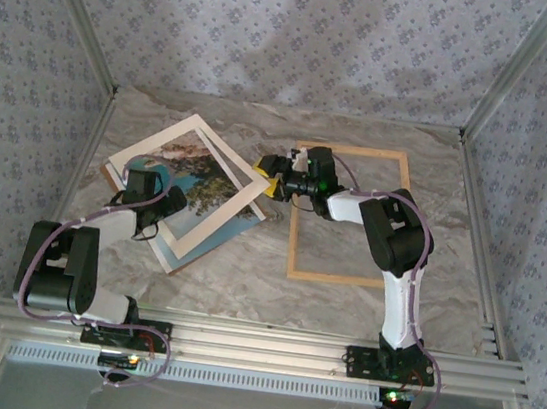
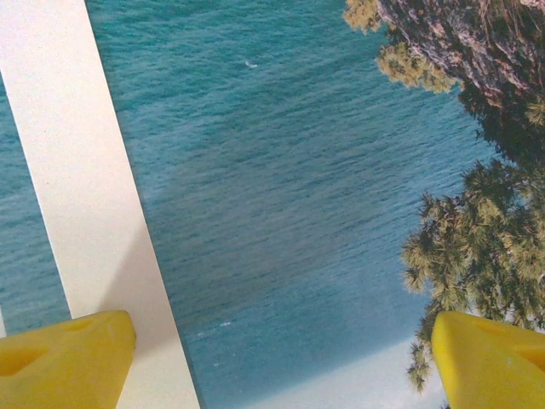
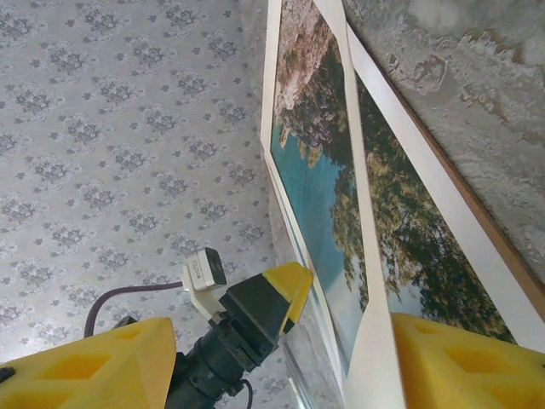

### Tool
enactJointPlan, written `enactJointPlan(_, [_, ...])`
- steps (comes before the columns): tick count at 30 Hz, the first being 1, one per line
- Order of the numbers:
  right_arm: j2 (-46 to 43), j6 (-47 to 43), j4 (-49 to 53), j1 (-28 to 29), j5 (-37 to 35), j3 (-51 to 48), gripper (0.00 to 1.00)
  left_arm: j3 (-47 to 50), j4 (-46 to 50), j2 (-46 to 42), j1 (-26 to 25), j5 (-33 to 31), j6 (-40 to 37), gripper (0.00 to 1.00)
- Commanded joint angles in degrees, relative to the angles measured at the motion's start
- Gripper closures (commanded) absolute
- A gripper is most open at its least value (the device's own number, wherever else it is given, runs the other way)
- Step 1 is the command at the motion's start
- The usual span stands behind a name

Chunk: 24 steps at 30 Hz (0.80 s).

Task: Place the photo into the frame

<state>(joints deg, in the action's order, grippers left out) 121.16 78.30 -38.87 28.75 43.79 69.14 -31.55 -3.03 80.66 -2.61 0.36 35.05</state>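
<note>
A: Checking layout: photo sits left on the desk, skewed diagonally. Frame lies just right of it, long axis near-to-far.
B: Right pincer is spread, straddling the right corner of the loose pale mat over the photo, on the frame side. Left pincer is spread wide over the sea. I'd say the photo needs turning, then moving right.

Seen from above, the left arm's wrist hides part of the photo, and the right arm crosses the left rail of the frame. In the left wrist view the photo runs past every edge, and the left fingers are cropped at the bottom corners. In the right wrist view the right fingers are cropped likewise. Whether they touch the loose pale mat cannot be told.
</note>
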Motion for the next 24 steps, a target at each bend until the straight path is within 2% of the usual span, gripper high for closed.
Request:
enactJointPlan(1, [-1.18,0.84,-0.47,0.5,1.03,0.17,0.35,2.06,3.67,0.46,0.03,2.21,0.61,0.09])
enactJointPlan(3, [-1.77,-3.76,6.48,0.6,0.91,1.52,0.38,2.11,3.56,0.5,0.05,2.29,0.62,0.09])
enactJointPlan(5, [-2.79,-12.46,18.03,0.86,-0.64,3.67,0.43,2.11,3.47,0.55,0.06,2.45,0.57,0.09])
enactJointPlan(7, [-3.29,-20.51,28.3,1.17,-3.0,6.23,0.5,2.11,3.39,0.55,0.02,2.48,0.54,0.09])
enactJointPlan(9, [-3.47,-25.37,33.79,1.38,-5.11,7.71,0.59,2.12,3.35,0.5,0.0,2.71,0.45,0.09])
enactJointPlan(14, [-2.45,-29.2,37.15,1.48,-6.04,10.06,0.79,1.77,3.2,0.37,0.04,3.29,0.51,0.09])
enactJointPlan(18, [-2.97,-31.74,39.2,1.33,-6.25,11.15,0.92,0.73,3.89,-0.89,0.01,4.97,1.4,0.09])
enactJointPlan(22, [-6.04,-36.47,43.13,0.82,-7.22,11.61,1.0,-0.73,4.25,-6.77,0.05,9.91,5.2,0.09])
enactJointPlan(24, [-7.95,-38.7,44.56,0.56,-7.14,11.47,1.0,-1.23,3.16,-10.6,-0.03,12.46,7.5,0.09])
